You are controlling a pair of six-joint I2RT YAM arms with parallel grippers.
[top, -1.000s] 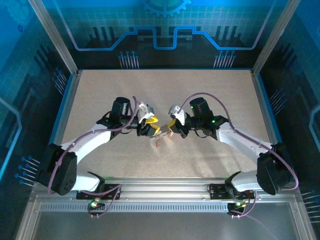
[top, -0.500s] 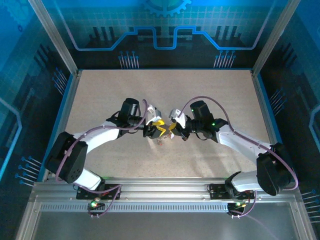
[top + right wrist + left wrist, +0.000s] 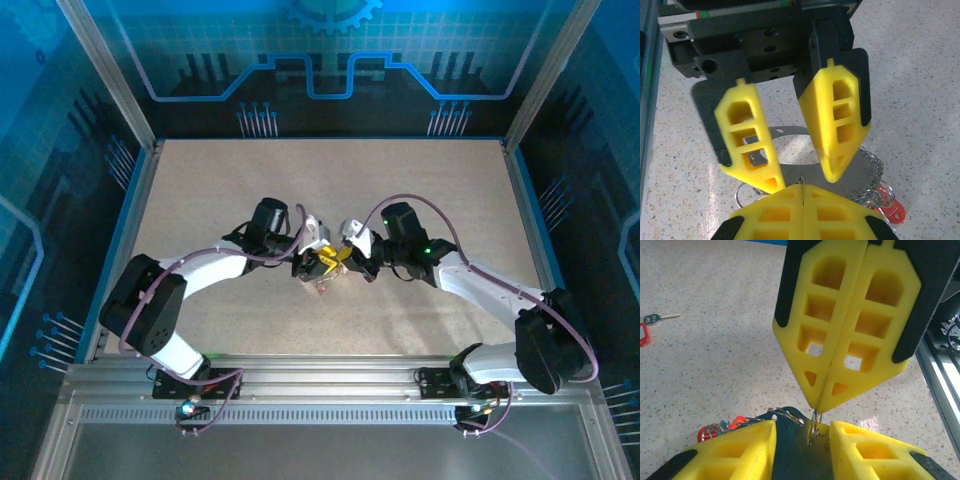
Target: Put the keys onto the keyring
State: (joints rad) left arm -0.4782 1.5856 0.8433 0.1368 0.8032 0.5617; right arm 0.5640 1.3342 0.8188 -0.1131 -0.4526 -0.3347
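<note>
My right jaws clenched on keyring [image 3: 813,426] wire; left jaws parted, flanking it, mid worktop [image 3: 715,355].

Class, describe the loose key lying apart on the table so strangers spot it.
In the left wrist view, scan the speckled beige table left of the yellow right gripper. Near the frame edge lies a silver key beside a red tag; its teal head sets it apart.

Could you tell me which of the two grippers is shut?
The right gripper, its fingers pressed together on the keyring; the left gripper has its fingers apart.
</note>
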